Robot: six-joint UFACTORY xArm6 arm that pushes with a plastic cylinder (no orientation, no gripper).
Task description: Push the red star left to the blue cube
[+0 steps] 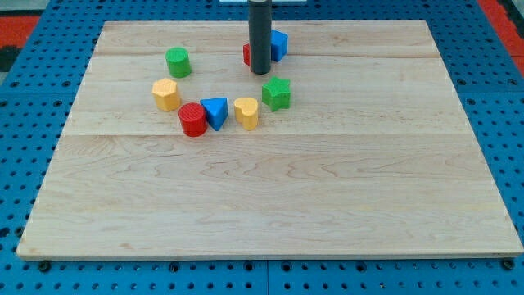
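Red star (247, 55): only a narrow red sliver shows at the rod's left side, near the board's top edge, a little left of the middle of that edge. Its points and long axis cannot be made out, so which way it faces cannot be told.
Blue cube (279, 43): just right of the rod, partly covered by it, a corner facing the view's bottom. Whether it touches the red star is hidden behind the rod.
My tip (260, 72): end of a plain dark rod with nothing to open or close and nothing held. It stands in front of the star and cube, its end just below them. Contact with either cannot be told.
Rod top: cut off at the view's top edge.
Green cylinder (178, 61): toward the board's top left corner.
Green star (277, 93): just below my tip, slightly right.
Yellow block (166, 95): below the green cylinder.
Red cylinder (193, 120): touching the blue triangle (215, 111) on its right.
Yellow block (246, 113): just right of the triangle, heart-shaped.
Wooden board (270, 205): lower half bare.
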